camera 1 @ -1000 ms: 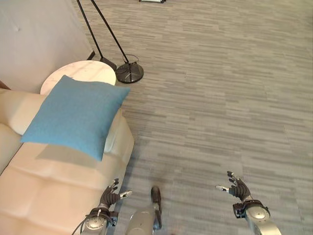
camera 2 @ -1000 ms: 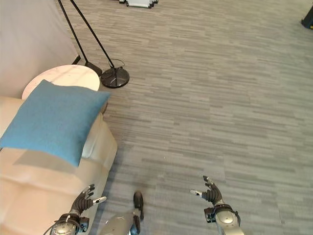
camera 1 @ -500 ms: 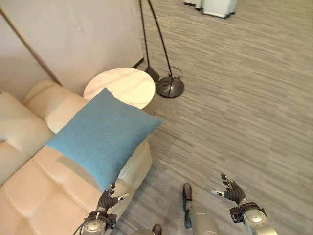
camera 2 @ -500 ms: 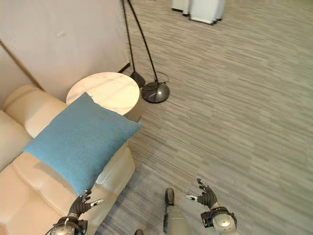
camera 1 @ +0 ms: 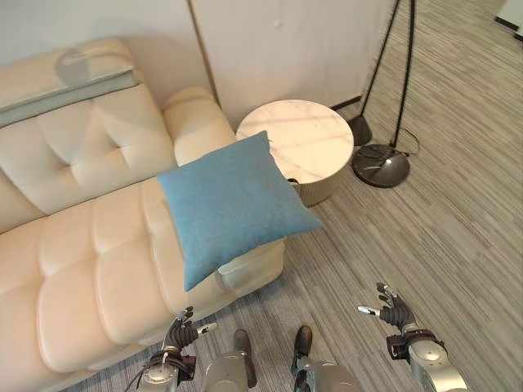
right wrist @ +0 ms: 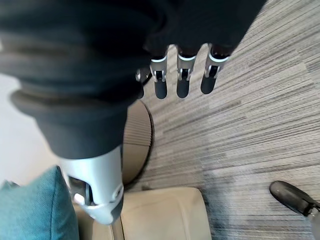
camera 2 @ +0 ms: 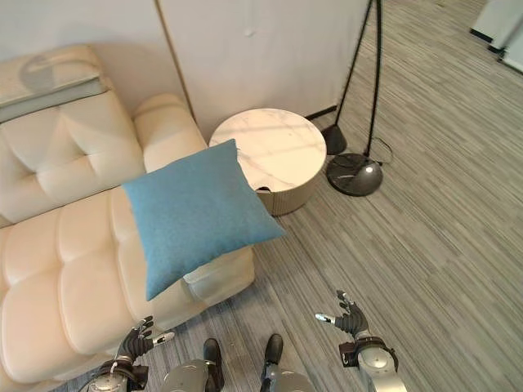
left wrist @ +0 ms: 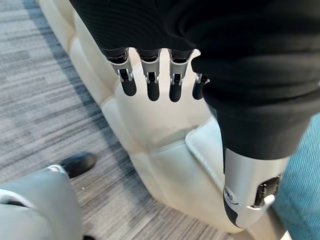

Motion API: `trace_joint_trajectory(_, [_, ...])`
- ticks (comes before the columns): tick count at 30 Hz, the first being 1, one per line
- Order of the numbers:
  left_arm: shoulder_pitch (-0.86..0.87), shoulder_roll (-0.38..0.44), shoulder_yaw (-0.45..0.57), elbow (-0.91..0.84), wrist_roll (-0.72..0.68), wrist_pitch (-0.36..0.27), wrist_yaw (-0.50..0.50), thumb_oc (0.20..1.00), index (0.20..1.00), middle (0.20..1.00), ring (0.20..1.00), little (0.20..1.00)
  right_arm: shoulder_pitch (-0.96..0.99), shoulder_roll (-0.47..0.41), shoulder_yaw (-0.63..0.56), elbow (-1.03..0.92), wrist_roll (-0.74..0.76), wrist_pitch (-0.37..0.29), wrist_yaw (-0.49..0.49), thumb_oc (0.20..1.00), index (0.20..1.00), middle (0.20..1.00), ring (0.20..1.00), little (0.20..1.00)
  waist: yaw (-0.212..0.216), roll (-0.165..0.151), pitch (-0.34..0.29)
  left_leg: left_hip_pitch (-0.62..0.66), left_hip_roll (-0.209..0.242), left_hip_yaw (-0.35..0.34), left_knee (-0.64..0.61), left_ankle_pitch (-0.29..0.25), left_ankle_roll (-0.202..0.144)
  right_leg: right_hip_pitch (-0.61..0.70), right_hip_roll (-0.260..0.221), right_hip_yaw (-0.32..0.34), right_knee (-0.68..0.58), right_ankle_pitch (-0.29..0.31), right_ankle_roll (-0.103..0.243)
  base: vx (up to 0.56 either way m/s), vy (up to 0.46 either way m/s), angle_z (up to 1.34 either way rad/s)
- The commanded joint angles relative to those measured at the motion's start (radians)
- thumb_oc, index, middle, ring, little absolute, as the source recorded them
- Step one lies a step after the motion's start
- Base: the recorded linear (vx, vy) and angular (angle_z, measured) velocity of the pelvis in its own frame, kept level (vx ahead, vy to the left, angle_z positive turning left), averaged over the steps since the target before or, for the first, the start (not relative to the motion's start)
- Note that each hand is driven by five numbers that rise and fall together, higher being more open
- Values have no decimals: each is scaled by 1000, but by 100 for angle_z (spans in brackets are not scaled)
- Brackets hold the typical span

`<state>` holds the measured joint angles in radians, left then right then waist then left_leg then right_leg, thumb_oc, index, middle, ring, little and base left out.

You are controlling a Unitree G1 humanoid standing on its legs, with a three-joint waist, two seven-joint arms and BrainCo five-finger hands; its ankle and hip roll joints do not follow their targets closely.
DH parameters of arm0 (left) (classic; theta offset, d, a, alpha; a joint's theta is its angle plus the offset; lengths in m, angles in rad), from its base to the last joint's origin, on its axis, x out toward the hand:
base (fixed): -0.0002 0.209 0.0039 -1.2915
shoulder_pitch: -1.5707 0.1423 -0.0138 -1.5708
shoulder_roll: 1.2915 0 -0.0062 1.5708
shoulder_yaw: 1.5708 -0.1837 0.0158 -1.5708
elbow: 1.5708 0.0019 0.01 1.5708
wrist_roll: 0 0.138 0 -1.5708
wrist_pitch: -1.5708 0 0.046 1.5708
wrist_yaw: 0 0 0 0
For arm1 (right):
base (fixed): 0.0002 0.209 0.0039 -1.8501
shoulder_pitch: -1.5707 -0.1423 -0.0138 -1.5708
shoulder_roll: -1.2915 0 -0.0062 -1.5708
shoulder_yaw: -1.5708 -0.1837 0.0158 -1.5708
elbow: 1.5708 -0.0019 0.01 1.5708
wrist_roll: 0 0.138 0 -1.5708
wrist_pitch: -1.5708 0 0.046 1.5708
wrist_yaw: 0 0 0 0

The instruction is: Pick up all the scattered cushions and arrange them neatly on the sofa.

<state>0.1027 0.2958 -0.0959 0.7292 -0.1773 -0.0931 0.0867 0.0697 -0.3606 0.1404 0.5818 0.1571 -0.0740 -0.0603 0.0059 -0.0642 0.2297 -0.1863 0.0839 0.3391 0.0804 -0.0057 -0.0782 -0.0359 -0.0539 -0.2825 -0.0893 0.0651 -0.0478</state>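
Your left hand [camera 1: 181,335] hangs empty with relaxed fingers just off the sofa [camera 1: 73,261] front; your right hand [camera 1: 393,308], fingers spread and empty, is over the floor well apart from the sofa. The blue cushion [camera 1: 231,203] lies tilted on the sofa's arm end, beside the round table [camera 1: 306,143].

No readable text, label or number anywhere.

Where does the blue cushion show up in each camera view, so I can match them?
Left eye view: blue cushion at centre, on the sofa's end, overhanging its arm.
Right eye view: centre-left, same spot.
Left wrist view: a blue strip at the picture's edge.
Right wrist view: a teal corner.
Shared landmark: the round marble side table beside the sofa.
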Motion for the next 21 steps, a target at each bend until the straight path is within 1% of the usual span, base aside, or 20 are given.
trace_joint_trajectory(1, [50, 44, 50, -43, -25, -31, 14, 1000, 1000, 1000, 1000, 1000, 41, -45, -25, -78, -15, -10, 1, 1000, 1000, 1000, 1000, 1000, 14, 30, -55, -31, 7, -36, 28, 51, 9, 143, -42, 23, 150, -220, 138, 354, 166, -17])
trace_joint_trajectory(2, [58, 42, 55, -41, -26, -29, 15, 1000, 1000, 1000, 1000, 1000, 45, -43, -21, -81, -29, -5, 4, 1000, 1000, 1000, 1000, 1000, 18, 25, -60, -25, -7, -53, 37, 45, 19, 150, -50, 30, 165, -223, 142, 224, 116, -34])
trace_joint_trajectory(3, [59, 42, 55, -41, -26, -29, 15, 1000, 1000, 1000, 1000, 1000, 46, -42, -21, -81, -29, -5, 4, 1000, 1000, 1000, 1000, 1000, 18, 25, -60, -24, -7, -53, 38, 44, 20, 150, -51, 30, 166, -224, 142, 396, 265, -34])
trace_joint_trajectory(4, [63, 46, 66, -40, -31, -27, 18, 1000, 1000, 1000, 1000, 1000, 49, -33, -20, -94, -43, -4, 9, 1000, 1000, 1000, 1000, 1000, 31, 10, -72, 6, -37, -59, 39, 11, 48, 139, -88, 46, 236, -213, 163, 293, 275, -30])
trace_joint_trajectory(5, [62, 49, 68, -44, -32, -28, 18, 1000, 1000, 1000, 1000, 1000, 49, -32, -20, -101, -49, -5, 11, 1000, 1000, 1000, 1000, 1000, 35, 12, -71, 10, -41, -51, 31, 23, 68, 114, -95, 45, 280, -177, 163, 405, 394, -23])
trace_joint_trajectory(6, [60, 61, 72, -46, -30, -27, 20, 1000, 1000, 1000, 1000, 1000, 41, -27, -22, -115, -47, -4, 16, 1000, 1000, 1000, 1000, 1000, 33, 9, -61, 44, -61, -60, 19, -1, 95, 63, -113, 74, 389, -137, 172, 283, 303, -8])
trace_joint_trajectory(7, [60, 74, 83, -57, -37, -32, 27, 1000, 1000, 1000, 1000, 1000, 32, -21, -27, -115, -44, -10, 7, 1000, 1000, 1000, 1000, 1000, 28, 10, -52, 83, -78, -81, 11, -31, 116, 1, -107, 118, 470, -101, 181, 272, 230, -12])
trace_joint_trajectory(8, [60, 74, 83, -57, -37, -32, 27, 1000, 1000, 1000, 1000, 1000, 32, -21, -27, -115, -44, -10, 7, 1000, 1000, 1000, 1000, 1000, 29, 10, -52, 84, -78, -81, 11, -31, 116, 1, -108, 119, 471, -101, 181, 278, 130, 9])
trace_joint_trajectory(9, [60, 78, 89, -62, -46, -35, 28, 1000, 1000, 1000, 1000, 1000, 30, -24, -36, -113, -40, -10, 1, 1000, 1000, 1000, 1000, 1000, 16, 14, -46, 109, -85, -113, -2, -36, 118, -48, -61, 165, 457, -125, 170, 119, 21, 24])
trace_joint_trajectory(10, [60, 78, 89, -62, -46, -35, 28, 1000, 1000, 1000, 1000, 1000, 30, -24, -36, -113, -40, -10, 1, 1000, 1000, 1000, 1000, 1000, 16, 14, -46, 110, -85, -113, -2, -36, 118, -48, -61, 165, 457, -125, 170, 177, 15, 51])
trace_joint_trajectory(11, [58, 78, 96, -63, -65, -39, 30, 1000, 1000, 1000, 1000, 1000, 29, -26, -41, -112, -31, -12, -2, 1000, 1000, 1000, 1000, 1000, 9, 17, -42, 117, -84, -126, -6, -37, 118, -76, -35, 184, 432, -129, 165, 151, -24, 51])
trace_joint_trajectory(12, [59, 73, 105, -63, -99, -40, 28, 1000, 1000, 1000, 1000, 1000, 30, -31, -56, -126, -15, -10, -8, 1000, 1000, 1000, 1000, 1000, -7, 13, -27, 137, -95, -157, -10, -43, 118, -115, -1, 222, 372, -126, 165, 153, -24, 43])
trace_joint_trajectory(13, [59, 73, 105, -63, -99, -40, 28, 1000, 1000, 1000, 1000, 1000, 31, -31, -56, -126, -15, -10, -8, 1000, 1000, 1000, 1000, 1000, -7, 14, -26, 138, -95, -158, -9, -44, 118, -113, -1, 221, 371, -126, 165, 132, -26, 51])
trace_joint_trajectory(15, [59, 70, 120, -66, -123, -47, 30, 1000, 1000, 1000, 1000, 1000, 30, -45, -75, -148, -11, -14, -19, 1000, 1000, 1000, 1000, 1000, -23, 9, -16, 156, -109, -189, -12, -56, 116, -149, 21, 253, 292, -90, 174, 116, -55, 61])
trace_joint_trajectory(16, [56, 72, 128, -74, -127, -53, 32, 1000, 1000, 1000, 1000, 1000, 31, -58, -93, -182, -9, -14, -24, 1000, 1000, 1000, 1000, 1000, -28, -2, -14, 161, -118, -208, -2, -65, 110, -130, 18, 254, 240, -86, 176, 142, -100, 40])
trace_joint_trajectory(17, [60, 71, 132, -80, -128, -51, 30, 1000, 1000, 1000, 1000, 1000, 32, -63, -104, -199, -11, -17, -26, 1000, 1000, 1000, 1000, 1000, -26, -8, -15, 162, -121, -210, 4, -72, 110, -117, 11, 245, 225, -77, 172, 94, -77, 32])
trace_joint_trajectory(18, [61, 71, 132, -80, -128, -50, 30, 1000, 1000, 1000, 1000, 1000, 32, -63, -104, -200, -11, -17, -26, 1000, 1000, 1000, 1000, 1000, -26, -8, -15, 163, -121, -210, 4, -72, 110, -115, 11, 244, 223, -77, 172, 96, -116, 36])
trace_joint_trajectory(19, [67, 68, 139, -92, -132, -53, 31, 1000, 1000, 1000, 1000, 1000, 34, -78, -137, -236, -15, -24, -39, 1000, 1000, 1000, 1000, 1000, -24, -11, -25, 165, -119, -215, -1, -74, 101, -97, 15, 247, 197, -72, 164, 101, -132, 32])
trace_joint_trajectory(21, [70, 71, 146, -112, -138, -53, 28, 1000, 1000, 1000, 1000, 1000, 16, -108, -157, -267, -38, -24, -62, 1000, 1000, 1000, 1000, 1000, -20, -12, -38, 168, -114, -216, -8, -73, 95, -77, 16, 236, 163, -60, 159, 122, -138, 24])
